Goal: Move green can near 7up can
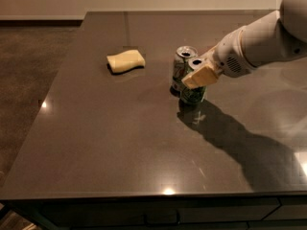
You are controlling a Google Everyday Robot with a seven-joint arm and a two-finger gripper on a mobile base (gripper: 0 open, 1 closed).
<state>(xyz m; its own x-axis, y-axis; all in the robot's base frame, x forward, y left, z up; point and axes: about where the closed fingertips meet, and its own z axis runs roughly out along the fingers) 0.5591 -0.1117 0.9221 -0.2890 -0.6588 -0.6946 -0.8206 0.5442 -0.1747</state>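
The green can (193, 95) stands on the dark table (120, 138), just right of centre. The 7up can (181, 70), pale with light green markings, stands upright right behind it to the left, almost touching. My gripper (198, 70) comes in from the right and is opening around the green can's upper part. One cream fingertip (200, 76) lies across the can's front; the other finger is hidden behind it. The white arm (259, 44) stretches to the upper right.
A yellow sponge (125, 60) lies on the table to the left of the cans. The table's left edge and front edge border a drop to the brown floor (29, 71). The arm's shadow falls across the table's right front.
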